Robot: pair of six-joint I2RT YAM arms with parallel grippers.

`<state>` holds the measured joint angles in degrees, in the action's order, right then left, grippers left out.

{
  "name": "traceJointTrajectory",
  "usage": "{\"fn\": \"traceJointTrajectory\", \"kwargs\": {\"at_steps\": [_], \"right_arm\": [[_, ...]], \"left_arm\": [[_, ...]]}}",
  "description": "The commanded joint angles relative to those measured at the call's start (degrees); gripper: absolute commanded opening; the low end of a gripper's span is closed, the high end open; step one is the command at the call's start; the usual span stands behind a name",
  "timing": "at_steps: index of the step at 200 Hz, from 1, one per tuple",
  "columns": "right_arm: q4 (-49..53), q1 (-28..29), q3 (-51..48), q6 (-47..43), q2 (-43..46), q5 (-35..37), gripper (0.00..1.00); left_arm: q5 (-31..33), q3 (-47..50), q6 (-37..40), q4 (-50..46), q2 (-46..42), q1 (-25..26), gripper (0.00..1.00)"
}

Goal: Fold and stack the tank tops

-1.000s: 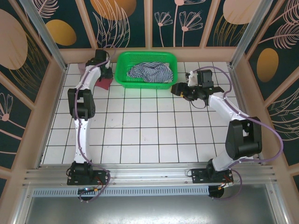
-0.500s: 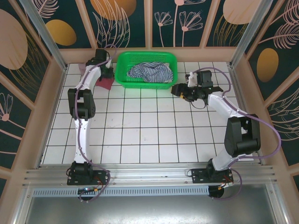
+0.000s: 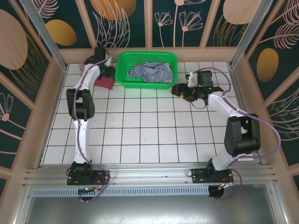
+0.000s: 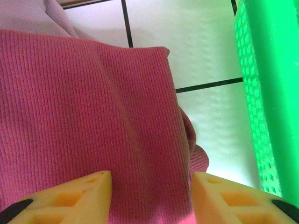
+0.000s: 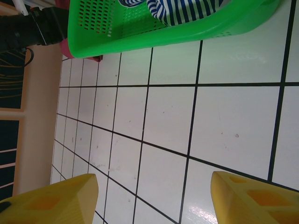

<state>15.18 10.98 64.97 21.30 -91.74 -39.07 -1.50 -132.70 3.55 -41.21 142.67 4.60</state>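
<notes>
Overhead, the white-tiled worktop (image 3: 140,135) with dark grout lines sits inside a wooden rim (image 3: 51,112), and wall panels (image 3: 126,23) painted with leaves and flowers stand around it. The left gripper (image 4: 149,196) hangs at the far left corner with its yellow fingers apart and released. The maroon tank top (image 4: 84,107) lies flat directly beneath them, unpinched, and the mauve-pink tank top (image 4: 32,14) shows beyond its far edge. Just right of this gripper stands the green plastic basket (image 4: 271,93), with a strip of bare tile between its wall and the maroon cloth. The right gripper (image 5: 154,196) hovers above the tiles, its fingers spread wide with only tile between them. Ahead of it, the navy-and-white striped tank top (image 5: 187,11) lies crumpled in the basket. Open tiles stretch from both grippers back toward the arm bases.
</notes>
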Motion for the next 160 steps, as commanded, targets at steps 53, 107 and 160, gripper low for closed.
{"fn": "traceJointTrajectory", "kwargs": {"at_steps": [53,107,160], "right_arm": [[0.26,-1.17,3.04,-1.52,-0.67,-1.01,0.65],[2.33,-1.86,5.09,-2.4,0.31,0.02,0.66],[2.47,-2.28,8.25,-2.39,-0.08,3.02,0.68]], "left_arm": [[-2.7,-2.82,-4.31,2.08,-5.47,-2.92,0.6],[-6.95,-6.01,-8.95,4.25,-3.91,-4.78,0.61],[-16.04,3.87,-15.08,7.54,-14.35,0.54,0.62]]}}
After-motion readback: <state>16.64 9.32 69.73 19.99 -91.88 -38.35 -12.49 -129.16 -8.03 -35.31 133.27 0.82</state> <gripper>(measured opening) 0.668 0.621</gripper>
